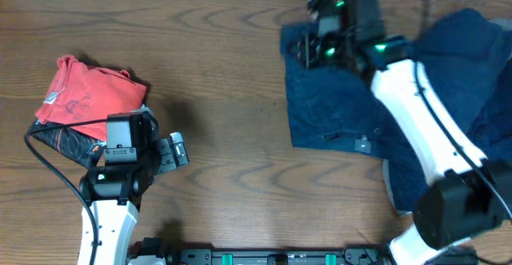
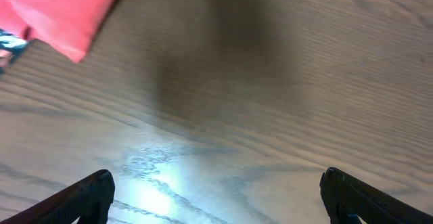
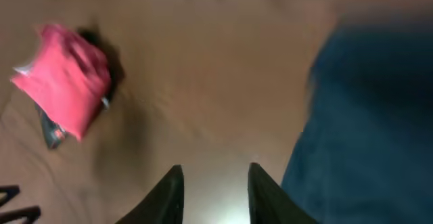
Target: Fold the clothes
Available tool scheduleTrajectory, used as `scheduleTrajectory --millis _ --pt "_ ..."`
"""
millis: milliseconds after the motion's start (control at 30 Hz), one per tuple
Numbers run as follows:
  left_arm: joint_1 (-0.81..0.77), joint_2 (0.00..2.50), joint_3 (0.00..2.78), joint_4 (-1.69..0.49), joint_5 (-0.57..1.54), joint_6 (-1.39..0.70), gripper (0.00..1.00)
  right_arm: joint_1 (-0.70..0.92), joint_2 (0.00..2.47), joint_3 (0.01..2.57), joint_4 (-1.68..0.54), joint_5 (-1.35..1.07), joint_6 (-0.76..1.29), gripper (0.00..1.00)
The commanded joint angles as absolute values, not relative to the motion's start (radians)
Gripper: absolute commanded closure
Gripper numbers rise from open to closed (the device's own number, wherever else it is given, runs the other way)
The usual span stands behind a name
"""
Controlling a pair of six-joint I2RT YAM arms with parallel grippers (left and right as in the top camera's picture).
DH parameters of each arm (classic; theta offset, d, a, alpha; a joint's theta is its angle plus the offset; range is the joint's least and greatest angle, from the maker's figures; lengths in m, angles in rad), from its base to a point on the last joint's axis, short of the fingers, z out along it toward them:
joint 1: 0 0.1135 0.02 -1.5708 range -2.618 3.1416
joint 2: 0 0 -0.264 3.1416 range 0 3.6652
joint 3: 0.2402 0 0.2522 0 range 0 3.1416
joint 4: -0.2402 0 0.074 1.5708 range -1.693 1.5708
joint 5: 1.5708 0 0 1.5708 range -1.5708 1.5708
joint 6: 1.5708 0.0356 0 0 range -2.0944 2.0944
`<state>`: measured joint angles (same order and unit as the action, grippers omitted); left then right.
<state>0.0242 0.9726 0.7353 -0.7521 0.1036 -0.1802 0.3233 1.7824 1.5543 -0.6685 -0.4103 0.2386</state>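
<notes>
Hanging over the far-left corner of the navy shorts (image 1: pixel 340 105) is my R gripper (image 1: pixel 304 50), w/ my R arm stretched from the near-right corner across to the far side of the table (image 1: pixel 224 73). The shorts lie spread out flat, right of centre, w/ stitched seams showing. More navy cloth (image 1: pixel 472 65) is bunched at the far right. It meets the shorts' right edge & lies partly under my R arm.

R wrist cam is blurred. My R fingers (image 3: pixel 169 193) are parted only a little, w/ bare wood btwn them & nothing held. Blue cloth fills the right side of that view, just beside one finger. Can't tell if they touch.

My L gripper (image 1: pixel 178 150) is at the near left, above bare wood & well apart from the shorts. It sits just right of the red-orange T-shirt (image 1: pixel 96 97), which lies folded on top of a black garment (image 1: pixel 64 141) w/ orange print. In the L wrist cam my L fingers (image 2: pixel 81 200) are spread wide, released, w/ only wood grain & a bright glare patch btwn them. A corner of the T-shirt shows at the far left of that view, not touching either finger.
</notes>
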Motion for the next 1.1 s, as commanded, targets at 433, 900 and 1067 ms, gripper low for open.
scheduleTrajectory --millis 433,900,1067 --pt "-0.034 1.061 0.746 -0.644 0.539 -0.321 0.02 0.013 1.585 1.556 -1.029 0.064 0.246 0.04" --pt "-0.41 1.451 0.746 -0.156 0.554 -0.471 0.02 -0.246 1.514 1.556 -1.201 0.064 0.246 0.01" --pt "-0.505 1.608 0.746 0.045 0.553 -0.506 0.02 -0.255 1.514 1.556 -1.224 0.064 0.245 0.01"
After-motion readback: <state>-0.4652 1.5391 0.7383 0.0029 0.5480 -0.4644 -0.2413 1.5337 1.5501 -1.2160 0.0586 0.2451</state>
